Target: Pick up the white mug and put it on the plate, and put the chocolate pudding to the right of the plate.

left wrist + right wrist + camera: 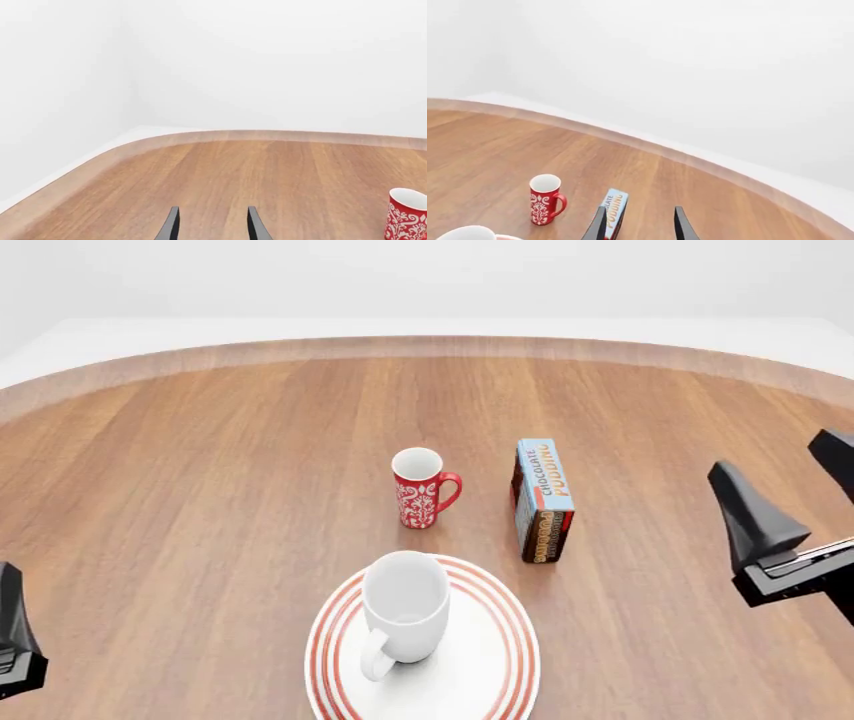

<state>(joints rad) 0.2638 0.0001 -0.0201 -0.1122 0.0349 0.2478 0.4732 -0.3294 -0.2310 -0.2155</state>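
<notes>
We see both grippers empty: the left gripper [212, 225] shows two slim dark fingers parted over bare wood, and the right gripper [639, 224] holds the same parted gap, touching nothing. The glossy, rounded white mug [404, 608] stands upright on the plate [494, 680], a round white dish with red rings. The chocolate pudding [543, 502], a small box with a light blue lettered face and dark sides, stands on edge on the smooth wooden table [200, 490], beyond the plate's right rim, near the slim red mug [422, 489].
</notes>
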